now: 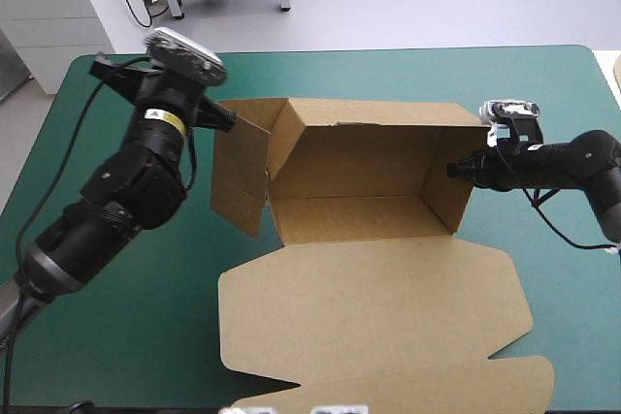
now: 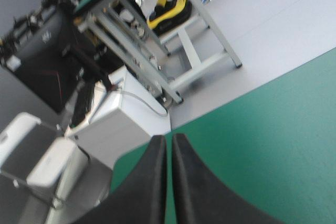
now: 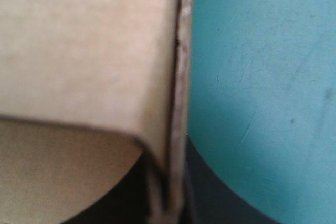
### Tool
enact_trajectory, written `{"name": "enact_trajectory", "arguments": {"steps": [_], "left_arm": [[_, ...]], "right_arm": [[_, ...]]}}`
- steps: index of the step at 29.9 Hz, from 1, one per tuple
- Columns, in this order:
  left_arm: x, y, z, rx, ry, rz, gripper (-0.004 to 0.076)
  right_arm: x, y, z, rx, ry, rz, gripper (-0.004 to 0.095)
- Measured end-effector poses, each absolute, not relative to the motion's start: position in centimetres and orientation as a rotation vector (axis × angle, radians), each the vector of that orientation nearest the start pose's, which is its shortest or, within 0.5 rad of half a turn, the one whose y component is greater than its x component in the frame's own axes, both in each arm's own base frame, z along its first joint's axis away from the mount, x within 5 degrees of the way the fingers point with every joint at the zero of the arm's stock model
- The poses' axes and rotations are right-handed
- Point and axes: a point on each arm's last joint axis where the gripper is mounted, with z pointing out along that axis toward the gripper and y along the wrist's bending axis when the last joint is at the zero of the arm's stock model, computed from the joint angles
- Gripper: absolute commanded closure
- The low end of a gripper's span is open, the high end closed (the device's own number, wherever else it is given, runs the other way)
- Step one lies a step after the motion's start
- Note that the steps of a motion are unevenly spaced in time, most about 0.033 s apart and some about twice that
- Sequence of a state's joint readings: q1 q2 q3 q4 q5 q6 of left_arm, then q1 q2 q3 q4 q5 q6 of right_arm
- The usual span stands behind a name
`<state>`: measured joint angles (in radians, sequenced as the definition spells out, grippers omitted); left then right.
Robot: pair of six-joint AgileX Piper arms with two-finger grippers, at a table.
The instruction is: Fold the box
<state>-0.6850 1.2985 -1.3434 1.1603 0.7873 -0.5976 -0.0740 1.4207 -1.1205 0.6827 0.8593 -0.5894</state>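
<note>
Brown box [image 1: 359, 157]: open tray, walls up, lid flat on counter [image 1: 116, 336]; right gripper [image 1: 454, 169] grasps side wall; left gripper [image 2: 169, 139] clenched, empty.

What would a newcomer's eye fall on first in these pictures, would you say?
The brown cardboard box stands mid-table on the teal-green cover, walls raised, its wide lid lying flat toward the near edge. The right gripper pinches the box's right end wall; the left gripper, shut and empty, sits by its loose left flap.
</note>
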Motion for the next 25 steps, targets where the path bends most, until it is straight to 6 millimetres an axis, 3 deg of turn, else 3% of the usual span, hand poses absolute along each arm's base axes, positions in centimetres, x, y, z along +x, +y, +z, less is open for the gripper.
{"name": "enact_trajectory", "arguments": {"steps": [5, 13, 18, 25], "left_arm": [[25.8, -7.6, 43.9, 0.259, 1.895, 0.395, 0.0715], [26.2, -2.0, 41.6, 0.021, 2.197, 0.299, 0.0715], [25.8, -0.4, 40.7, -0.02, 2.313, 0.211, 0.0715], [25.7, 0.0, 40.4, -0.016, 2.352, 0.202, 0.0715]], "right_arm": [[29.6, 4.5, 32.9, -0.303, 2.487, 0.453, 0.0913], [32.3, 7.9, 31.0, -0.351, 2.599, 0.475, 0.0913], [35.3, 8.6, 30.4, -0.323, 2.587, 0.462, 0.0851], [38.5, 9.1, 28.5, -0.289, 2.588, 0.446, 0.0603]]}}
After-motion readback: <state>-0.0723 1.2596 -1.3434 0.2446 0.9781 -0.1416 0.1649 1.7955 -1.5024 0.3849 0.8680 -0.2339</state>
